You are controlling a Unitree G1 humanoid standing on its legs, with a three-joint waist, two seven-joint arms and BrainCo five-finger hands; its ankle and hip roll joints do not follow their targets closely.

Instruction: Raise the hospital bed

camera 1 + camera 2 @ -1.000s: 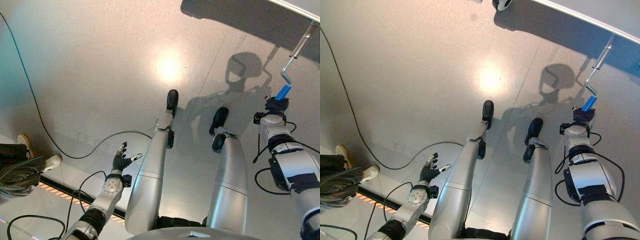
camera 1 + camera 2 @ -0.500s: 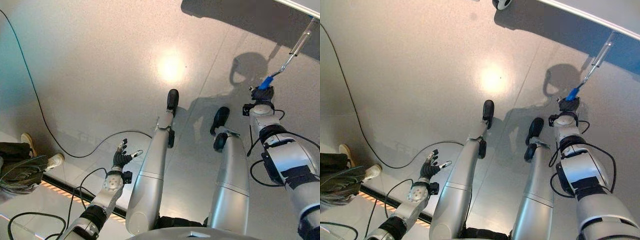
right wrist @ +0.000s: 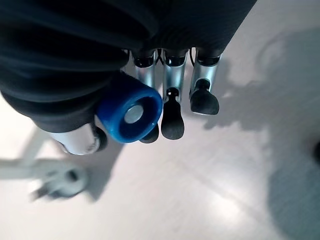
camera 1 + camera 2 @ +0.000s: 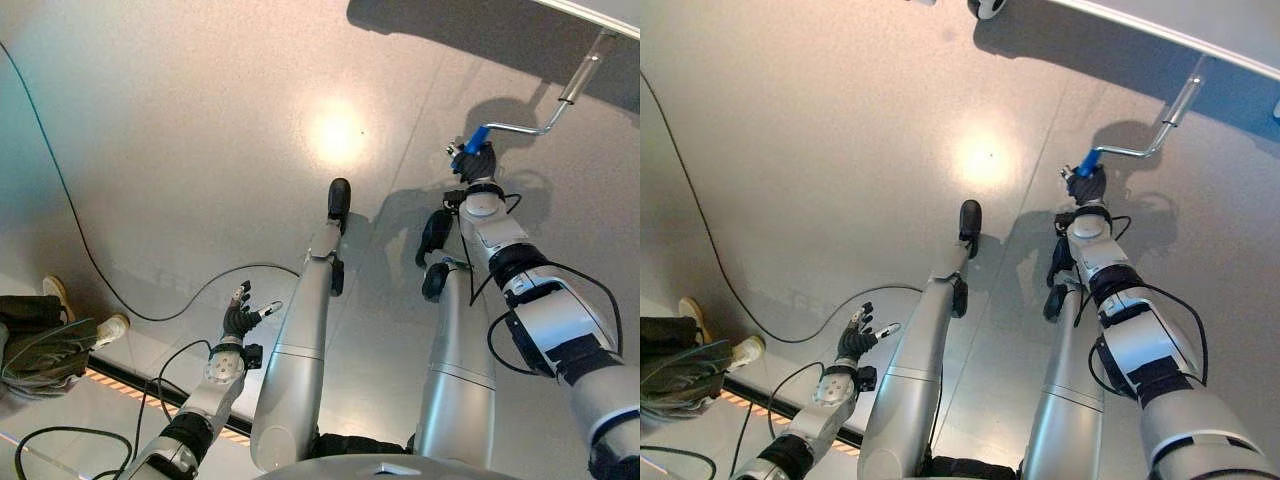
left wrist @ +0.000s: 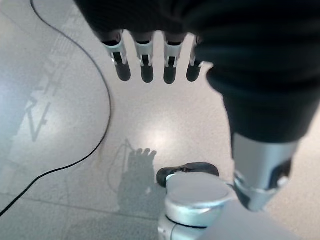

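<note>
We found our right hand (image 4: 478, 160) with fingers curled round the crank's blue handle (image 3: 129, 113), low beside the hospital bed (image 4: 1200, 25). The crank arm (image 4: 525, 128) ran roughly level from that grip toward the bed frame. Our left hand (image 4: 240, 318) hung well apart, fingers spread, idle.

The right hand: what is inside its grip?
The right hand curls round the blue handle of the bed's crank. Only the handle's end shows; the fingers cover the rest.

One crank (image 4: 520, 128) with one blue grip (image 3: 129, 113), one bed edge (image 4: 1200, 35), one caster (image 4: 985, 8).
</note>
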